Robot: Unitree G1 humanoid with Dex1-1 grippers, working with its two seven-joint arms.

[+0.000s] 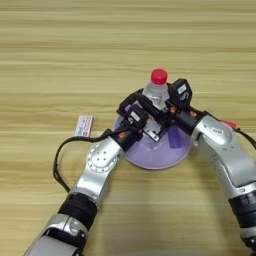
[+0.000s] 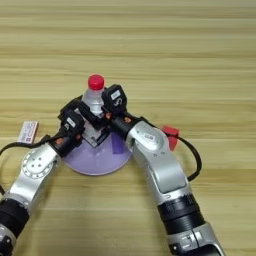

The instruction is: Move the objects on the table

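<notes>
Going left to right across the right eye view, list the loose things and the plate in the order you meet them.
White pack with red edges → lilac plate, with the red-capped water bottle standing at its far side, both grippers' jaws around it → red cube, beside the right arm.

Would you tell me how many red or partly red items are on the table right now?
3: the bottle's red cap at the plate's far edge between both grippers, the red cube behind the right arm, and the red-edged white pack left of the plate.
</notes>
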